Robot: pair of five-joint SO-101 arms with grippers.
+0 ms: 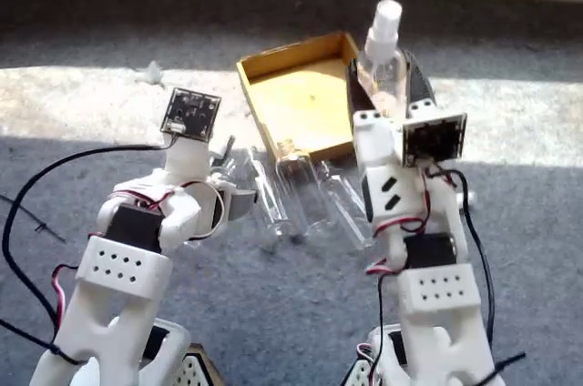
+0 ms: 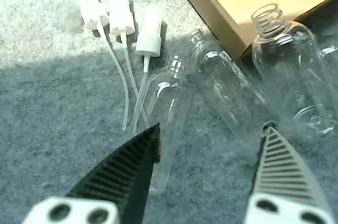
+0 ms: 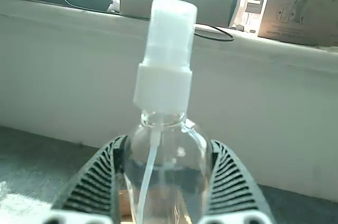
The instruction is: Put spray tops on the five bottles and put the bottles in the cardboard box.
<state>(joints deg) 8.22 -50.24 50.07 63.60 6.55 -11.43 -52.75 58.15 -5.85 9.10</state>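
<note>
Right tool [image 3: 166,147] pinches the capped bottle [image 3: 163,182] at the 3 o'clock edge of the cardboard box [image 1: 296,95]. Left tool [image 2: 211,129] is spread wide, gripping nothing, over open bottles [image 2: 224,84] lying on the carpet [image 2: 53,129] at the box's 6 o'clock. I count three loose spray tops [image 2: 119,18] beside them.

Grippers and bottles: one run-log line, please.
right gripper shut on capped bottle near cardboard box | left gripper open above uncapped bottles | three loose spray tops
</note>
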